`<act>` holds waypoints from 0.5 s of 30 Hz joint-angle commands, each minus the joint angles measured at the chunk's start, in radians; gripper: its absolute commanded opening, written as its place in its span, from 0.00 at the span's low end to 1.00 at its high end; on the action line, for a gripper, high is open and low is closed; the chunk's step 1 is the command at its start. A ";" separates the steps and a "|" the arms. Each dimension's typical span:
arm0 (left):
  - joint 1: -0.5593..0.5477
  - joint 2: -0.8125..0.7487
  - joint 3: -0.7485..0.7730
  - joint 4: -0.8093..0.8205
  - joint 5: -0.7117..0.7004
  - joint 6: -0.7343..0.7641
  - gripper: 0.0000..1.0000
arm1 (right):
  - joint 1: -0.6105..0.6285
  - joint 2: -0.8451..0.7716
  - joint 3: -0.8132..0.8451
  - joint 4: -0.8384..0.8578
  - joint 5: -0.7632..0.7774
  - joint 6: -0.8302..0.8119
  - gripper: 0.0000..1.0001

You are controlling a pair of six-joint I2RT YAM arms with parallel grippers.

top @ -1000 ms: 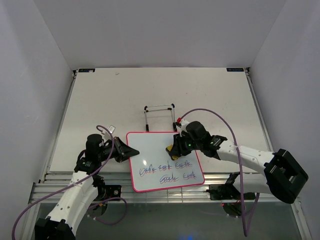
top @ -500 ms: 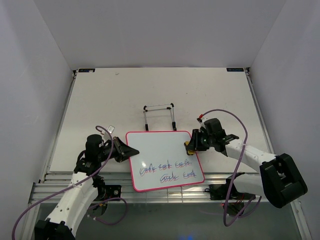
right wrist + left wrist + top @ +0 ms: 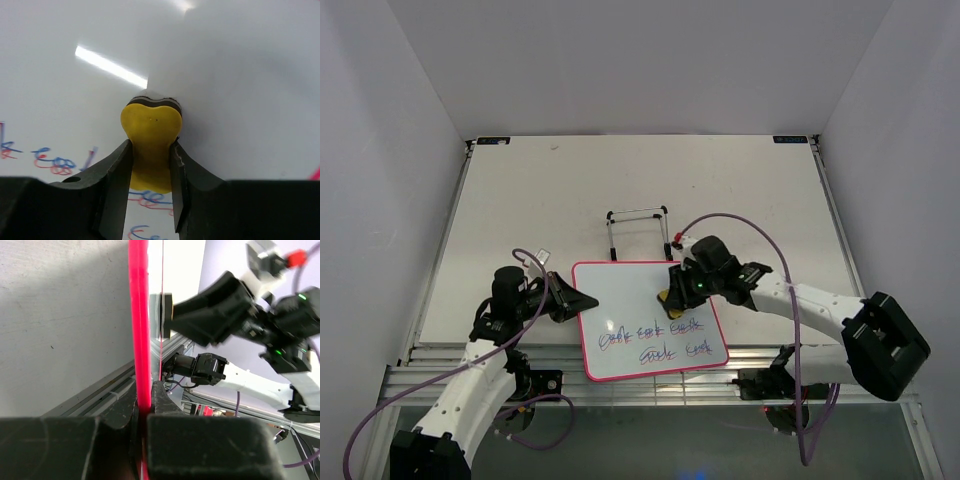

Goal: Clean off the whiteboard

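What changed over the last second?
The right gripper, shut on the yellow eraser, swung off the right edge of the whiteboard, then back onto it above the scribbles. The left gripper still clamps the board's left edge; both scribble rows remain.

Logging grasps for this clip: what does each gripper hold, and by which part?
The left gripper clamps the whiteboard by its left frame edge. The right gripper pinches the yellow eraser by its two sides.
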 commanded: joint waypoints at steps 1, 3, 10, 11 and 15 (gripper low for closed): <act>0.002 0.009 0.023 0.049 -0.068 0.051 0.00 | 0.209 0.097 0.124 -0.056 0.010 0.048 0.21; 0.003 0.008 0.027 0.047 -0.065 0.053 0.00 | 0.311 0.166 0.219 -0.053 0.030 0.063 0.21; 0.003 -0.009 0.038 0.035 -0.051 0.056 0.00 | 0.303 0.231 0.249 -0.084 0.101 0.054 0.20; 0.003 -0.012 0.038 0.032 -0.051 0.062 0.00 | 0.278 0.223 0.226 -0.082 0.101 0.051 0.20; 0.003 -0.023 0.043 0.015 -0.054 0.065 0.00 | 0.116 0.130 0.080 -0.082 0.090 0.033 0.20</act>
